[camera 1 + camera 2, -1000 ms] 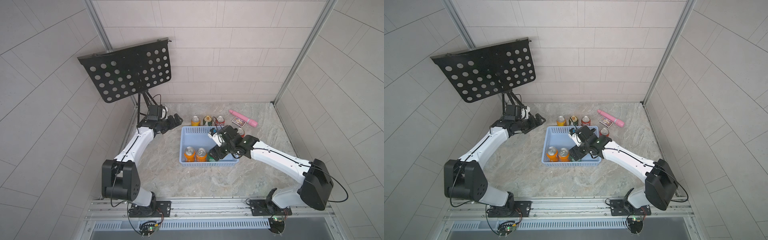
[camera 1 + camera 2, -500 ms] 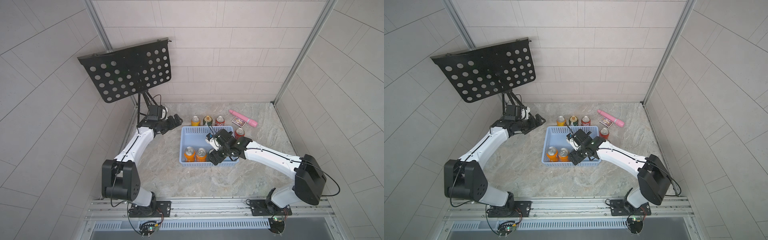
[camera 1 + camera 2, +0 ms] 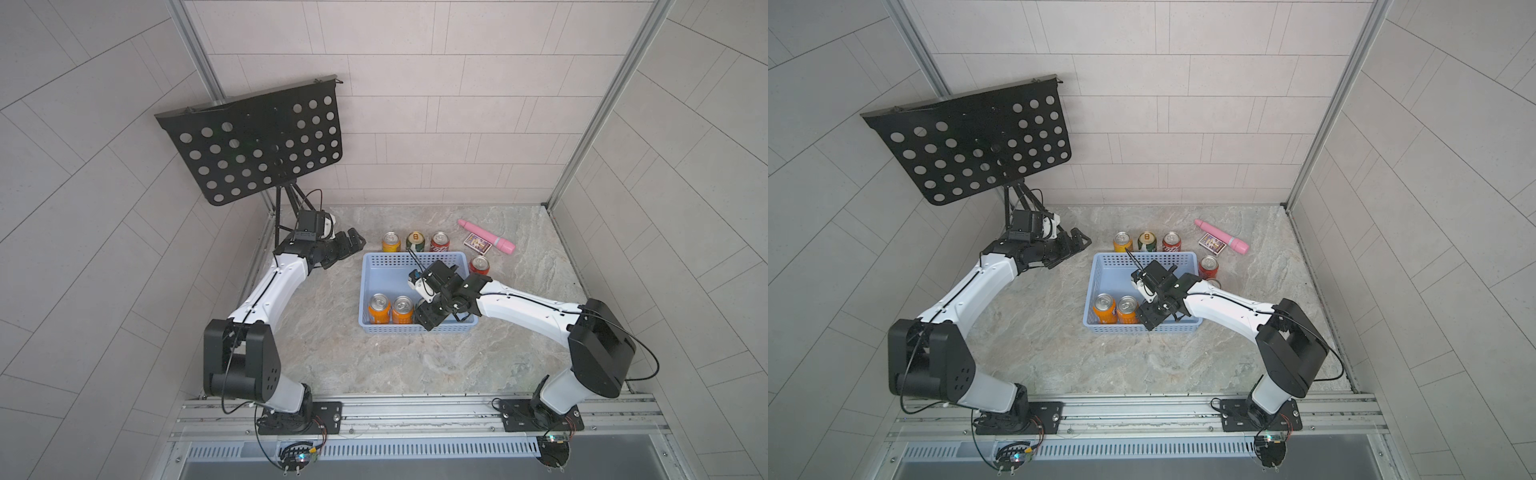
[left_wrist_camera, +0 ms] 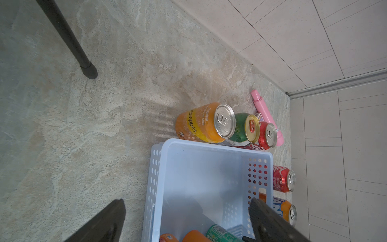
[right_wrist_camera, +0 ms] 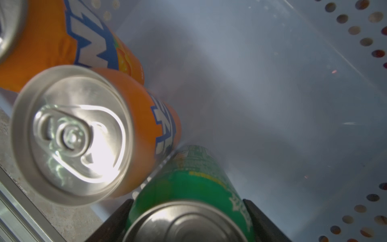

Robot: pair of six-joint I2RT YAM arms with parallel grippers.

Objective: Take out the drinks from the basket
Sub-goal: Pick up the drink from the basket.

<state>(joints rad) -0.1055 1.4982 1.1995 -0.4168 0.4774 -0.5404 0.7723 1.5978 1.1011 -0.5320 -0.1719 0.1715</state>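
Right wrist view: the right pincer [image 5: 186, 204] has its two black fingers [image 5: 261, 218] pressed against opposite sides of an upright green can [image 5: 188, 182]. That can stands on the floor of the light blue basket [image 5: 282, 94], just beside two orange cans [image 5: 73, 134]. In a top view, a third orange can [image 3: 391, 242], a dark green-and-white can [image 3: 415, 241] and a red can [image 3: 439, 242] stand in a row on the counter [image 3: 332, 353] behind the basket's far wall. A second red can [image 3: 479, 265] stands beside its right wall. The left pincer [image 3: 352, 242] hangs wide open and empty near the basket's far left corner.
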